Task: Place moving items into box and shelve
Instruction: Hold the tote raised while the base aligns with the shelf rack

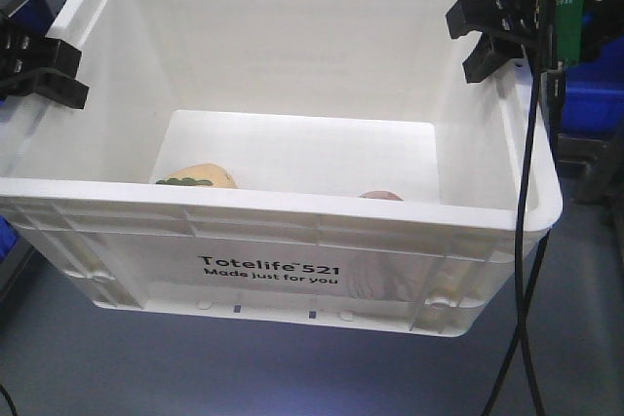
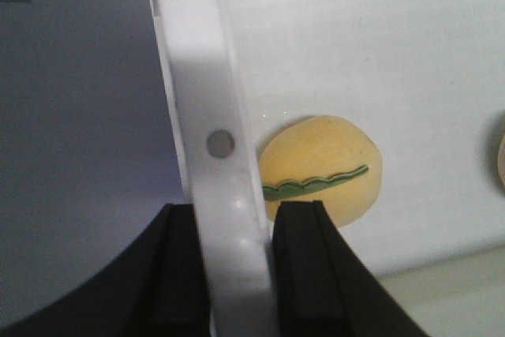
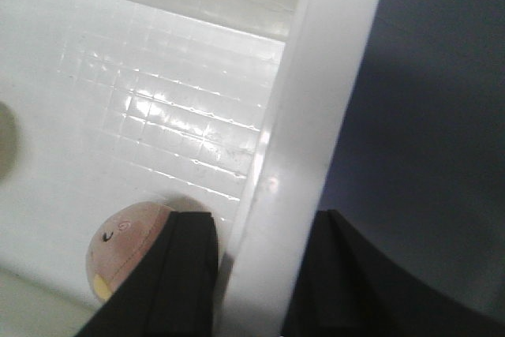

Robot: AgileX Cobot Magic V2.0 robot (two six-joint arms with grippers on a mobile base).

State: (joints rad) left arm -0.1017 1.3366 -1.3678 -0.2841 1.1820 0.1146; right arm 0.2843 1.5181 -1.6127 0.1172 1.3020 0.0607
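Gripping a big white box (image 1: 292, 204) like this, I'm reading it as stiff, hollow plastic: light for its bulk, with smooth walls that give the pads little to bite on. The flanged rim (image 2: 205, 76) is the sensible place to hold, one side each, and that's where both arms are.

The left gripper (image 1: 78, 75) straddles the left rim, one finger outside the wall and one inside. In the left wrist view both black fingers (image 2: 304, 274) look pressed flat against the plastic, so I judge it clamped. The right gripper (image 1: 460, 49) reaches in over the right rim and does the same. The rim fills the whole gap between its fingers, so I call that one clamped as well. Both wrists look roughly level across the top of the crate.

The load is loose. The cream-yellow toy (image 2: 323, 167) with its green strip lies on the box floor just inboard of the left jaws' inner finger. The pinkish toy (image 3: 126, 242) sits low beside the right jaws' inner finger, partly hidden behind it. Both look rounded and light, so I expect them to roll with any tilt. The grip is narrow on a slick rim, so I'd keep the box flat and both arms moving together.
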